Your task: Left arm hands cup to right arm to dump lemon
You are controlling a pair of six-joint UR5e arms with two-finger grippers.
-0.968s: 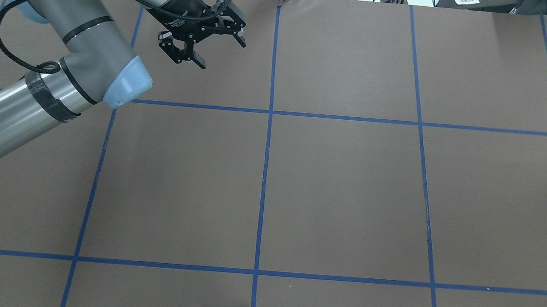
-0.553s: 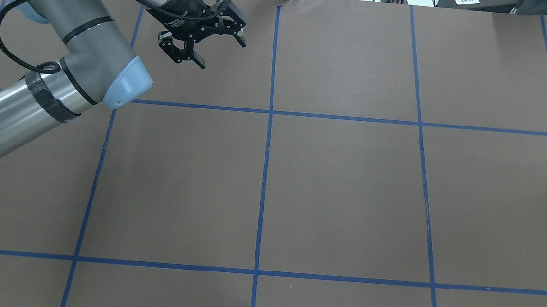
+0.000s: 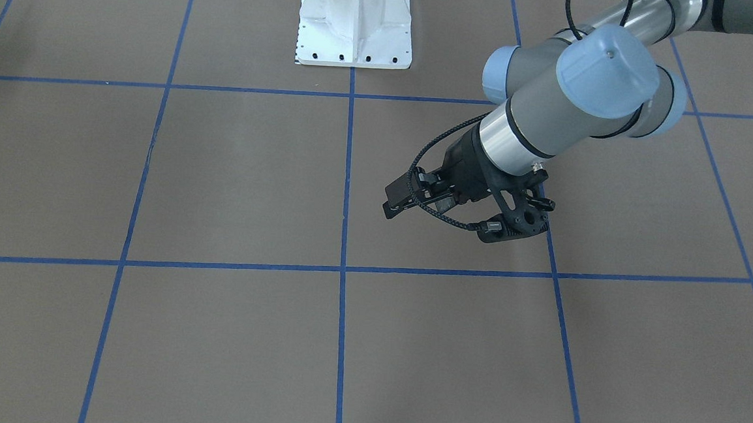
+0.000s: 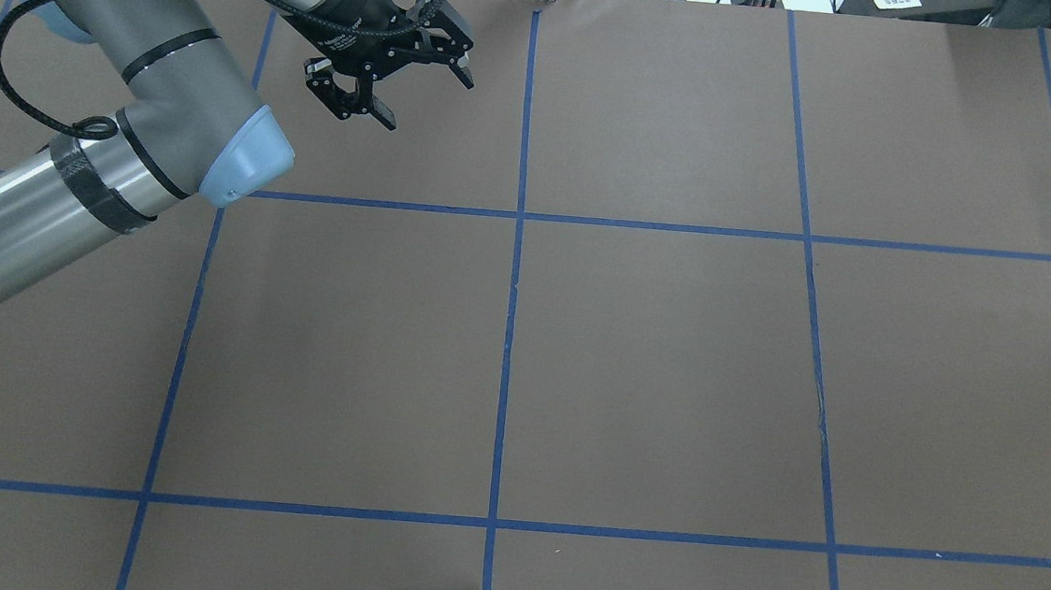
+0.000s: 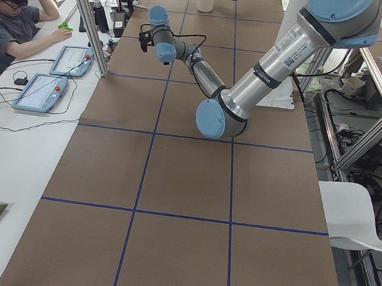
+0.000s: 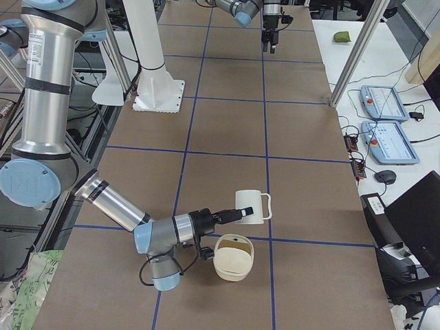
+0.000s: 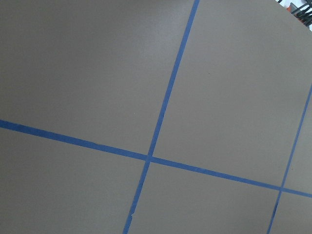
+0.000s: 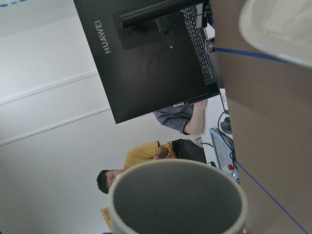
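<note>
Now, off-white loop-handled cup (image 6: pixel 249 206), grey inside, right gripper (image 6: pixel 232 216) state unclear, left gripper (image 4: pixel 425 101) spread apart.

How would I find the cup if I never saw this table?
Find the brown table with blue lines, then the right arm bending low over it. At its tip is the cup: white, tipped sideways, with a loop handle, unlike the wider cream container standing beside it.

Matt brown table cover (image 4: pixel 660 371), smooth off-white cup (image 6: pixel 251 205)
</note>
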